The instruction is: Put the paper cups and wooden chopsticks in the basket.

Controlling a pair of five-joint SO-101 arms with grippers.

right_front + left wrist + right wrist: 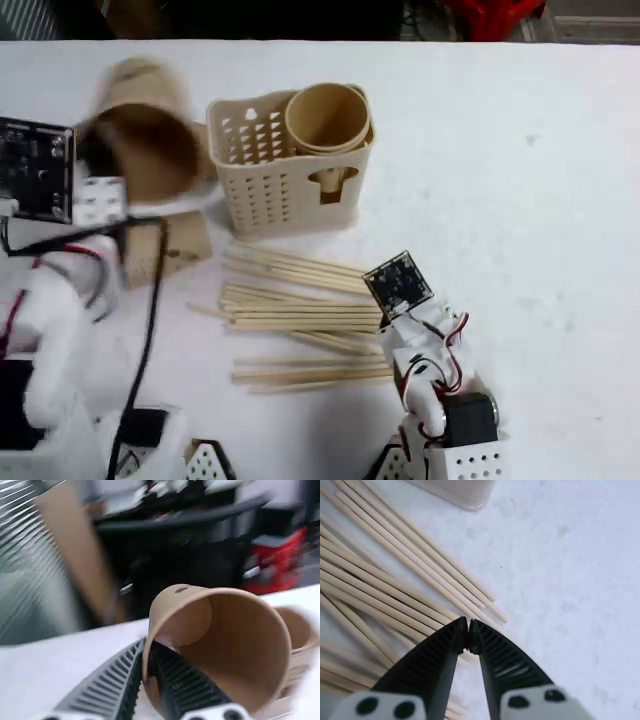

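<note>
Cup, high view: cup (145, 150) tipped on its side, lifted just left of basket (262, 175), mouth toward the arms.
Basket, high view: upright at far middle of table (520, 200), nested cups (327, 115) already in its right end, free-looking room at its left end.
Chopsticks, high view: chopsticks (300, 320) loose and flat just in front of basket, long axes left to right, roughly along its front wall.
Right arm, high view: right arm (430, 370) at their right ends, so the nearer arm for them.
Left gripper, left wrist view: left gripper (148, 647) clamped on wall of cup (225, 650), one finger inside, one outside.
Nested cups, left wrist view: nested cups (300, 625) just past the held rim; by judgement a short carry rightward, then mouth turned up.
Right gripper, right wrist view: right gripper (468, 627) closed with nothing between its fingers, over ends of chopsticks (395, 580); contact not clear.
Axis, right wrist view: chopsticks slanted away from the tips toward basket (465, 492); probably a crosswise pinch called for.
</note>
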